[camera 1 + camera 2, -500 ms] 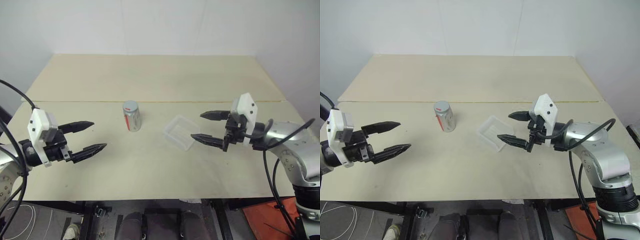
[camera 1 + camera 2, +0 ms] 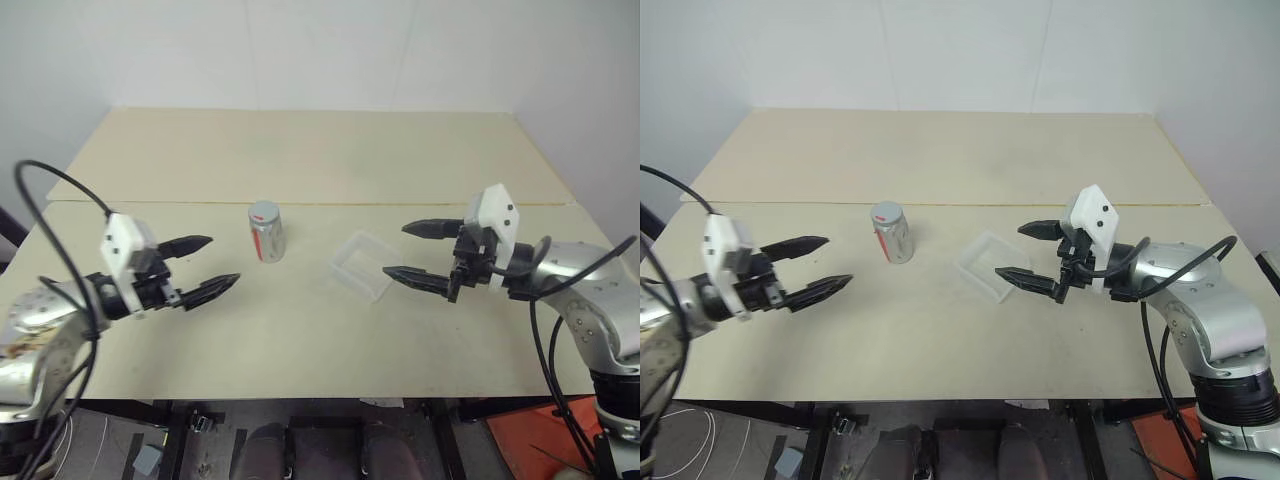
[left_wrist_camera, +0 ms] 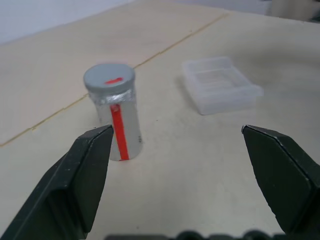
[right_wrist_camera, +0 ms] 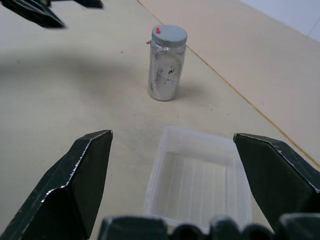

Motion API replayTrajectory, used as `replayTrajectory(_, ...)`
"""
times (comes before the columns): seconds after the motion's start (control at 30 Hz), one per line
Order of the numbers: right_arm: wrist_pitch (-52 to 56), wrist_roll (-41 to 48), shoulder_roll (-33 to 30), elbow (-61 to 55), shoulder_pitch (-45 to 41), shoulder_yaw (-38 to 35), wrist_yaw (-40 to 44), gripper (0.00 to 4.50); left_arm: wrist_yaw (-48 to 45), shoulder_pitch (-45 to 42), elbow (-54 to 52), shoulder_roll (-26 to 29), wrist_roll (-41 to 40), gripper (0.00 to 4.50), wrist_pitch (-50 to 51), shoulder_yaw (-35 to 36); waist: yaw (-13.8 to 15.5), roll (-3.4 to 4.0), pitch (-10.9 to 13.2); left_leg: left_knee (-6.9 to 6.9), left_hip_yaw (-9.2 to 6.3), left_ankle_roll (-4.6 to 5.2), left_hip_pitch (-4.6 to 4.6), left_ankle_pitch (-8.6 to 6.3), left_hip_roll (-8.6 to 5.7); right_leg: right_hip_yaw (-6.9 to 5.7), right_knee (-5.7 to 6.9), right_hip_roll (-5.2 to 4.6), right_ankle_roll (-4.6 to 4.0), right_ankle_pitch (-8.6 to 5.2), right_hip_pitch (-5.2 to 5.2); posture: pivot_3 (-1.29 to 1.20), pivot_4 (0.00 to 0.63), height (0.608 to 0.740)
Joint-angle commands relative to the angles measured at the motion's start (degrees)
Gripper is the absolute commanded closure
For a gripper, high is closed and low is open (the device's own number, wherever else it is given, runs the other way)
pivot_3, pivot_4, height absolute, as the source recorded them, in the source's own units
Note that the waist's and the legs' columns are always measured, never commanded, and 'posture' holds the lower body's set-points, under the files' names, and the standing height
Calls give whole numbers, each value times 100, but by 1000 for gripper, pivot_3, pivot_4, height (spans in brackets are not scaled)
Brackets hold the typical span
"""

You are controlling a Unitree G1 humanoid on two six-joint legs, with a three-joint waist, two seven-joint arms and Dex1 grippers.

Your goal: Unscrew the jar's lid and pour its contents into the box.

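A bare test room or lab: plain white walls close behind a pale wooden table, with loose black cables and an orange floor patch below its front edge.

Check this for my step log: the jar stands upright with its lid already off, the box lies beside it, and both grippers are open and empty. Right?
Not quite: the lid is on the jar, as the left wrist view shows. The rest holds: jar upright, box beside it, left gripper and right gripper open and empty.
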Motion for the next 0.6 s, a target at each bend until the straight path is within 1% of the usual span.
replayTrajectory(0.03,-147,-58,-82,-156,-86,-271,-93,0,746,-254,41,-438,401,50,-110,-283,17,-1,0,0,0,0,-1,0,1,0,-1,1,0,0,0,0,150,740)
replayTrajectory(0.17,-105,-70,-43,-238,-121,-273,-221,0,1524,-353,84,-1122,771,50,-148,-533,2,-1,0,-2,2,2,-3,-1,2,3,-2,1,0,0,-4,0,150,740)
replayTrajectory(0.2,-82,-25,-34,-267,-165,-290,-240,0,1737,-382,122,-1386,884,50,-268,-625,7,-1,0,-1,1,2,-3,-1,2,3,-2,1,0,0,-3,0,150,740)
replayTrajectory(0.3,-80,-34,-17,-288,-247,-263,-310,0,2132,-463,375,-1875,1320,50,-660,-879,33,-2,0,2,-1,2,-2,-1,-1,3,-1,-3,1,2,1,0,150,740)
replayTrajectory(0.43,-32,18,-24,-426,-225,-301,-361,0,2417,-672,890,-2263,1697,50,-1181,-1014,41,-3,0,2,-2,2,-2,-1,-1,2,1,-2,0,2,0,0,150,740)
replayTrajectory(0.6,-30,13,-61,-489,-203,-334,-407,0,2552,-1104,1705,-2500,1961,50,-1767,-1031,46,-3,0,3,-4,3,-3,-1,-4,1,-1,-5,1,2,1,0,150,740)
